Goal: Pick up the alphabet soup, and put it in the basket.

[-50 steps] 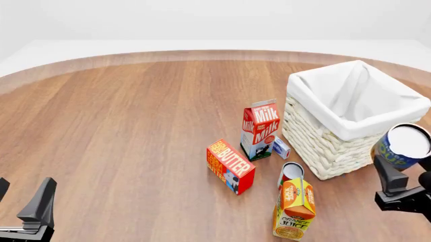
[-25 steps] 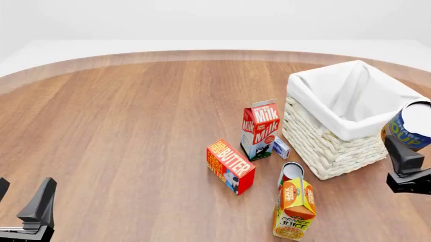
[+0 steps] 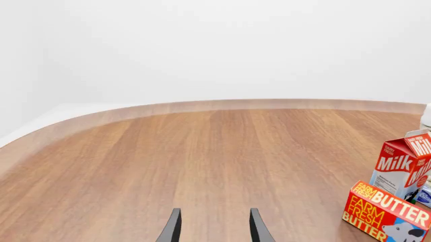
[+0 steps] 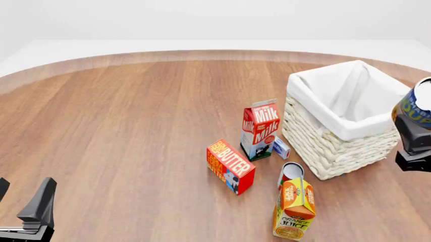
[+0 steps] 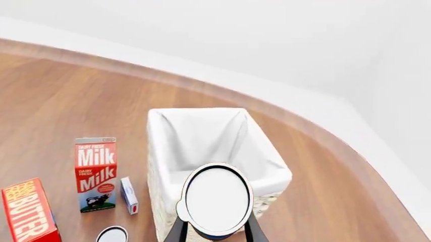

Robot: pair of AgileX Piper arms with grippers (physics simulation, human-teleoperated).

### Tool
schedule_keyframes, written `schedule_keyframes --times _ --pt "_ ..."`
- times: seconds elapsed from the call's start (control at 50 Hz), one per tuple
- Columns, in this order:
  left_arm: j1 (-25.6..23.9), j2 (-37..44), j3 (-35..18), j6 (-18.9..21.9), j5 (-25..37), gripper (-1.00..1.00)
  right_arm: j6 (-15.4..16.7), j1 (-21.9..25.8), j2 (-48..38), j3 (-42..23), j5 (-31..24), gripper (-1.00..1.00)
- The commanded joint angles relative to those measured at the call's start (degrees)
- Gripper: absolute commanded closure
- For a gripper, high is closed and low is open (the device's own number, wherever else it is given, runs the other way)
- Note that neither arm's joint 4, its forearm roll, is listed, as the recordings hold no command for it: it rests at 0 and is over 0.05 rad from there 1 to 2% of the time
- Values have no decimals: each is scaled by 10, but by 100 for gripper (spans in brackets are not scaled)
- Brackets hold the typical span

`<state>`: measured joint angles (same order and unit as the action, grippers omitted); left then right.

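1. Left wrist view: bare wooden table (image 3: 202, 161); left gripper (image 3: 213, 227) with fingertips spread and nothing between them, idle over open wood. Milk carton (image 3: 408, 162) and butter box (image 3: 385, 210) near the frame's edge, well apart from the fingers.

2. Front view: left gripper (image 4: 30, 214) parked low at the near left, released. Basket (image 4: 336, 151), cream wicker with white cloth lining, at far right. Soup can (image 4: 419, 108) raised off the table at the right edge, just beside the basket's right rim and above rim height, partly cut off by the frame. Right gripper (image 4: 414, 143) mostly out of frame beneath the can. Milk carton (image 4: 259, 129), a small box (image 4: 281, 147), butter box (image 4: 230, 166), a smaller can (image 4: 291, 172) and an orange juice carton (image 4: 294, 207) clustered left of the basket, none in the carry path.

3. Right wrist view: right gripper (image 5: 215, 229) clamped on the soup can (image 5: 215, 199), pale lid facing the camera, fingers on either side. Basket (image 5: 176, 126) opening directly beyond the can, lining empty.

4. Step in hand, judged: carry over the rim, then lower. Best done by keeping the can above the cloth edge until centred over the opening, holding the grip firm, lowering well inside before letting go; risk of clipping the near rim or tipping the basket if dropped too early.
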<state>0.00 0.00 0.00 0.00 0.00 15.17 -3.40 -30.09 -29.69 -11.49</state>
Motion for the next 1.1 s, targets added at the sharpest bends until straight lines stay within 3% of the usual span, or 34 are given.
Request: schedule_keyframes --times 0.02,0.38,0.42,0.48,1.1 --pt "0 0 0 0 0 -100 -9 -6 -19 -29 7 100" --pt "0 0 0 0 0 -100 -4 -9 -71 -71 9 100" --pt "0 0 0 0 0 -100 -23 -12 -79 -78 7 100" --pt "0 0 0 0 0 -100 -28 -12 -85 -89 5 100" --pt "0 0 0 0 0 -100 -40 -1 -159 -195 -51 100"
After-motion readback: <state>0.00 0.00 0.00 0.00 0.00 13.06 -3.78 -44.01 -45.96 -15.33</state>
